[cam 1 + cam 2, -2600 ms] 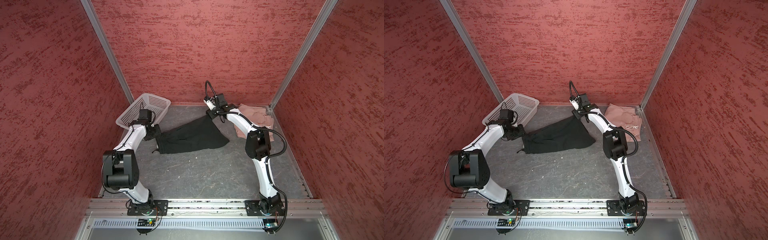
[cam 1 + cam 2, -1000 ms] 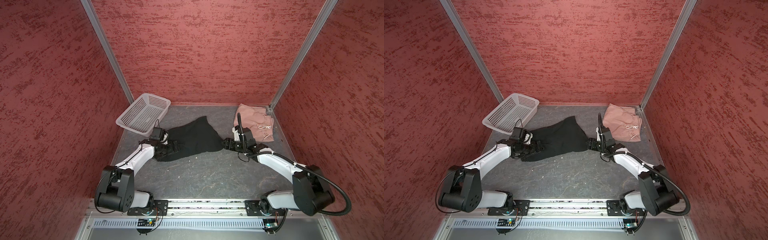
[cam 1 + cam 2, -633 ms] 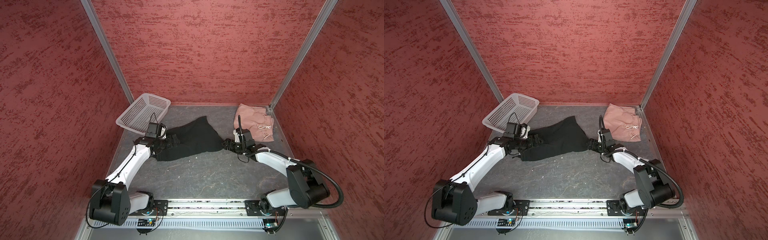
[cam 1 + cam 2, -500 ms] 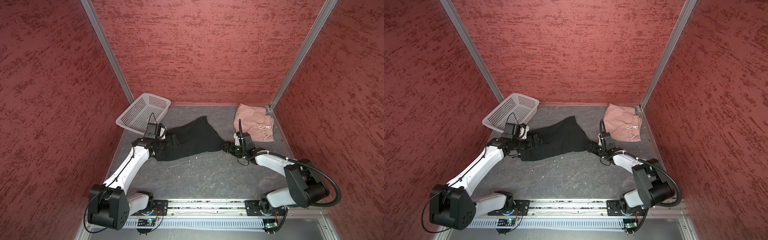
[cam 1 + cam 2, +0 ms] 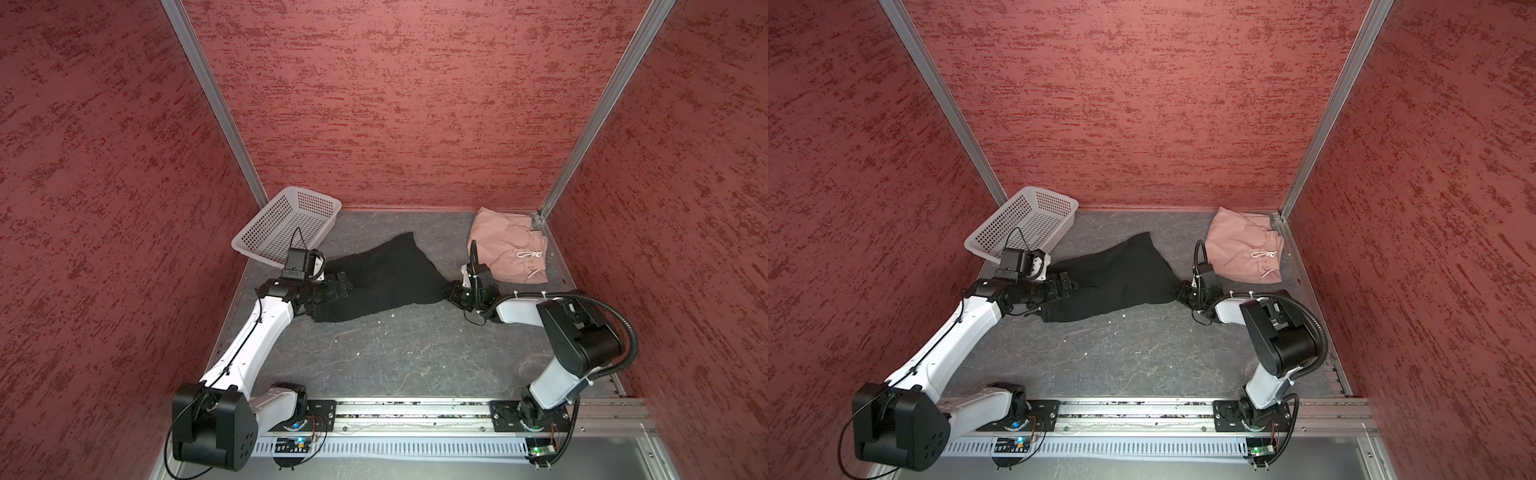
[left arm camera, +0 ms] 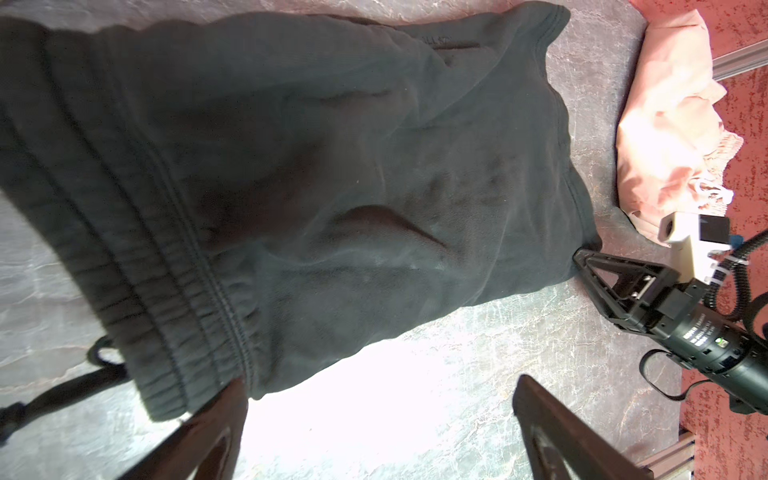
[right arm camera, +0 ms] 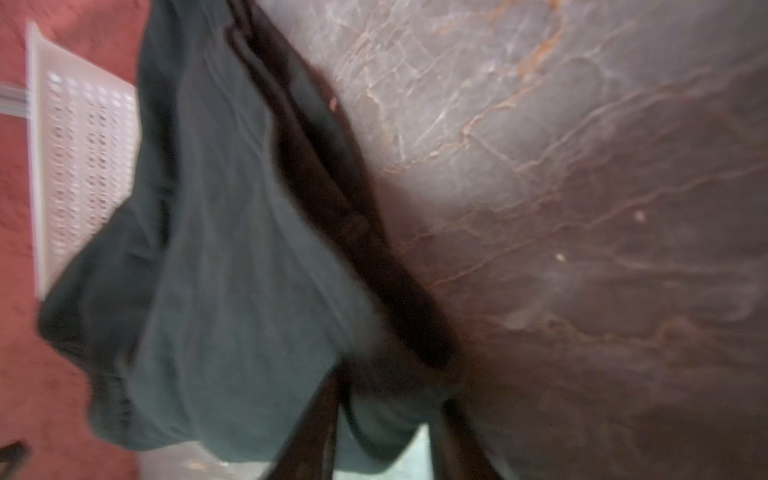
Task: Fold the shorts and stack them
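Reaching low, left arm [image 5: 266, 328] and right arm [image 5: 519, 311] flank black shorts [image 5: 386, 278]: left jaws wide, right jaws pinching them.

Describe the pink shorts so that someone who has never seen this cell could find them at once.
Go to the far right corner of the grey table, at the foot of the aluminium post. The pink shorts lie there in a folded bundle. Unlike the black shorts spread mid-table, they are dusty pink with a pale drawstring.
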You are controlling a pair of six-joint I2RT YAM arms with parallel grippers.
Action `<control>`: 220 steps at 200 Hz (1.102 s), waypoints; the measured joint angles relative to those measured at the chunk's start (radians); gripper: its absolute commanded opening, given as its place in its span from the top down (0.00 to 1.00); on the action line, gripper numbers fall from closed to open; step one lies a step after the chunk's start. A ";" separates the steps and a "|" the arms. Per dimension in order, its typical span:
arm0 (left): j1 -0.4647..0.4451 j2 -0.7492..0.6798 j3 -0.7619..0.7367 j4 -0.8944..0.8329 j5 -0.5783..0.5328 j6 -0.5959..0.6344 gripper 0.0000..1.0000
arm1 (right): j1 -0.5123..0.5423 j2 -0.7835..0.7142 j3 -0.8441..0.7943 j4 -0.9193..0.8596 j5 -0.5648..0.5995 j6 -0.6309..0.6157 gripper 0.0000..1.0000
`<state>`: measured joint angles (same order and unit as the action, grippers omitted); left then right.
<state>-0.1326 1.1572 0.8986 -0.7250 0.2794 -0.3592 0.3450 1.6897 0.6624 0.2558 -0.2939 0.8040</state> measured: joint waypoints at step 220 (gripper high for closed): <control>0.001 0.155 -0.004 0.090 -0.096 0.080 0.01 | -0.002 -0.956 -0.167 -0.797 0.420 0.055 0.28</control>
<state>-0.1318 1.3125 0.8944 -0.6346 0.1833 -0.2794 0.3435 0.7334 0.4957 -0.5415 0.1257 0.8585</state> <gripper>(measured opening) 0.994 0.706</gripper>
